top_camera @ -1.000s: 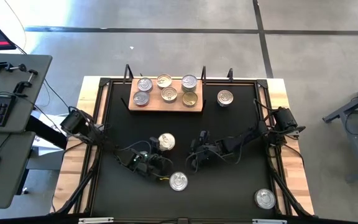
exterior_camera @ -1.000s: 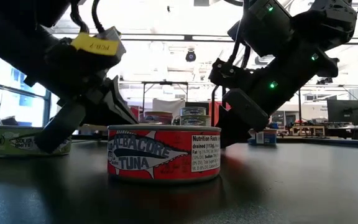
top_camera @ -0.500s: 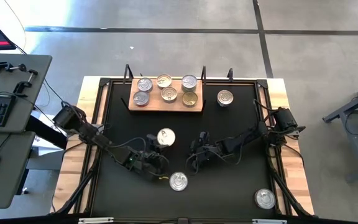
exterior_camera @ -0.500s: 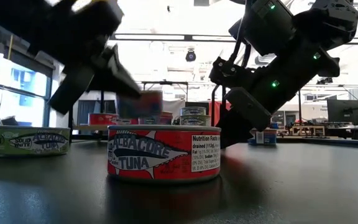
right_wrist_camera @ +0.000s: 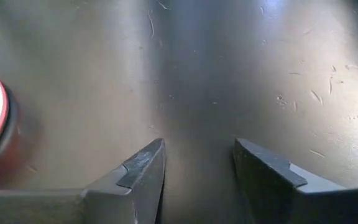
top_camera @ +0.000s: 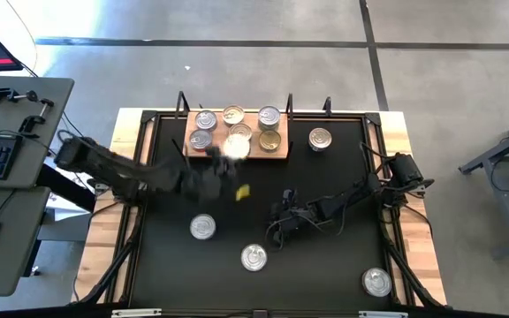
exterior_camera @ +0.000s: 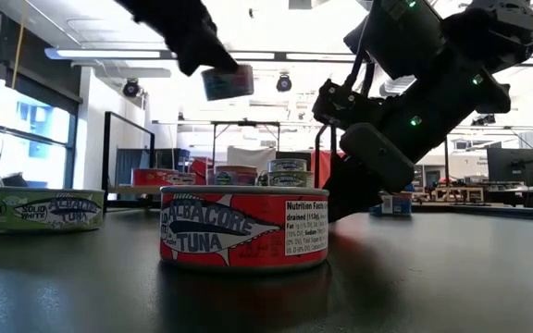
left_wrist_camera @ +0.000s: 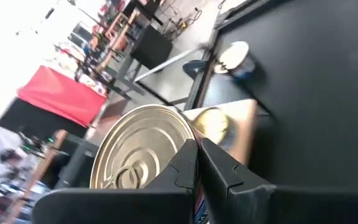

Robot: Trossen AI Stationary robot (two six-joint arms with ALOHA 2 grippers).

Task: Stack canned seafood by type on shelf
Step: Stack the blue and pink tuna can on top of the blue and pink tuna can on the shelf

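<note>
I count eleven tins of seafood. Six sit on the single wooden shelf (top_camera: 283, 152); three of those show gold tops and three silver. Four more stand apart on the black table (top_camera: 343, 230): the far tin (top_camera: 320, 139), the left tin (top_camera: 202, 227), the middle tin (top_camera: 254, 257) and the corner tin (top_camera: 376, 282). One carried tin (left_wrist_camera: 138, 146) is in my left gripper (left_wrist_camera: 197, 162). I have two grippers; my right gripper (right_wrist_camera: 197, 168) carries none.
</note>
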